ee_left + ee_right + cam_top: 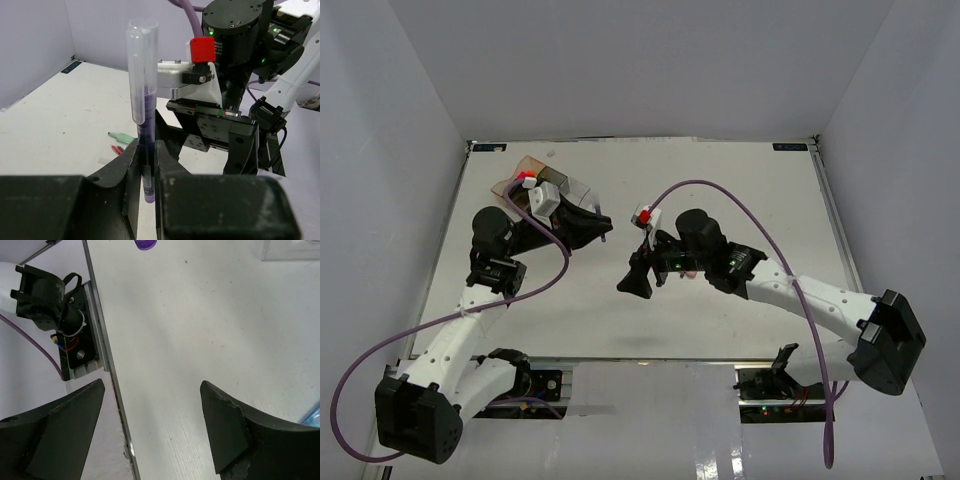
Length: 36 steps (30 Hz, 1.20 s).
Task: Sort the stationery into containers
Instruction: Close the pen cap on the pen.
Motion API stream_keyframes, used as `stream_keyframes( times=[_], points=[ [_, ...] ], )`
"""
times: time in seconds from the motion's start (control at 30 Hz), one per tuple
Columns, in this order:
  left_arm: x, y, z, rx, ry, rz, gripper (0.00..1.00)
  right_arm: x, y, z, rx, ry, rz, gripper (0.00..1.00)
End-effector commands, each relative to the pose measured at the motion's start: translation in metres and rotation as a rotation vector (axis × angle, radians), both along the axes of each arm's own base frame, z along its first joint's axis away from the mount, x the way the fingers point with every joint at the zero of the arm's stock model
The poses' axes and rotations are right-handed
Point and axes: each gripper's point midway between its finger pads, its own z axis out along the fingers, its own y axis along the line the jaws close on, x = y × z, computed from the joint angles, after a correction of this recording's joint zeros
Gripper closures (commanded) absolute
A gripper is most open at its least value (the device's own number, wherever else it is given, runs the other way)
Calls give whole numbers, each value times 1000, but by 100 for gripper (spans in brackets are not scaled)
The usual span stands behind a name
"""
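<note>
2 views, left wrist and top external, show left gripper (146, 156) pinching a purple pen (144, 112); right gripper (152, 388) gapes wide.

Surface (750, 190) lies bare far and right — right arm (790, 290) and left arm (495, 245) crowd the middle, tray (520, 165) behind the left.

The organiser tray (523, 166) sits on the table (740, 190) near its far left corner, partly under the left arm (490, 240). The left gripper (604, 228) hangs just right of the tray, left of the table's middle, with a pen (142, 95) upright between its fingers. The right gripper (632, 284) is just beside it, closer to the near edge, about mid-table. Small markers (121, 137) lie on the table beyond the pen, below the right gripper's side.
</note>
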Motion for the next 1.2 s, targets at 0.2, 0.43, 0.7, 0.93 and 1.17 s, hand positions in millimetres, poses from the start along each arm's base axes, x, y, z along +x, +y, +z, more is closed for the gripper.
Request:
stream_keyframes(
  times=[0.2, 0.43, 0.7, 0.93, 1.17],
  points=[
    [5, 3, 11, 18, -60, 41, 100, 40, -36, 76, 50, -260, -232, 2],
    [13, 1, 4, 38, -19, 42, 100, 53, -43, 150, 142, -433, -279, 7],
    [17, 0, -2, 47, 4, 45, 100, 71, -13, 227, 271, -507, -267, 5],
    [18, -2, -4, 49, 25, 29, 100, 84, 24, 247, 331, -513, -208, 11],
    [16, -4, -5, 51, 38, 4, 100, 92, 43, 242, 342, -500, -179, 16]
  ],
)
